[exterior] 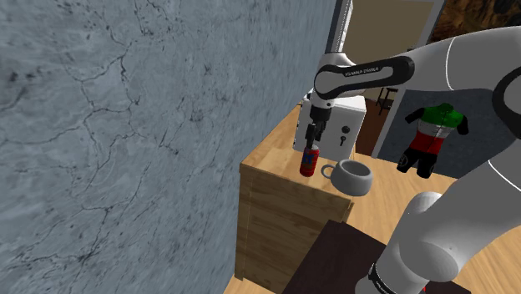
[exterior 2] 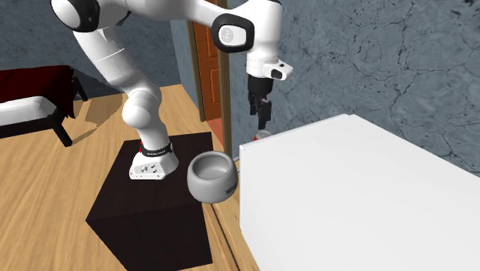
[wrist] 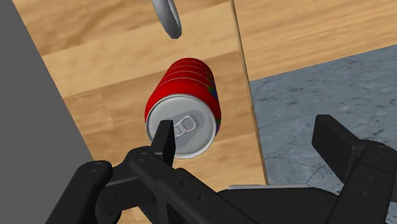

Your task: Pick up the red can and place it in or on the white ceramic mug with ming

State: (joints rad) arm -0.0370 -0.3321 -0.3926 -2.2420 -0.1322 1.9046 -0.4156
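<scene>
Franka arm: glossy white rounded links, dark grey rings at the joints. Black band with small white lettering on the link just above the gripper. A similar lettered band sits farthest from the gripper, at the foot. Gripper all black. Its fingers are blocky and angular, with round pivot heads behind them.

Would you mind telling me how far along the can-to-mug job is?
Approach looks done: the open gripper hangs just above the red can. Grasping is in hand; the fingers do not clasp it, and it stands on the wooden top beside the mug. Gripping, lifting and placing remain.
</scene>
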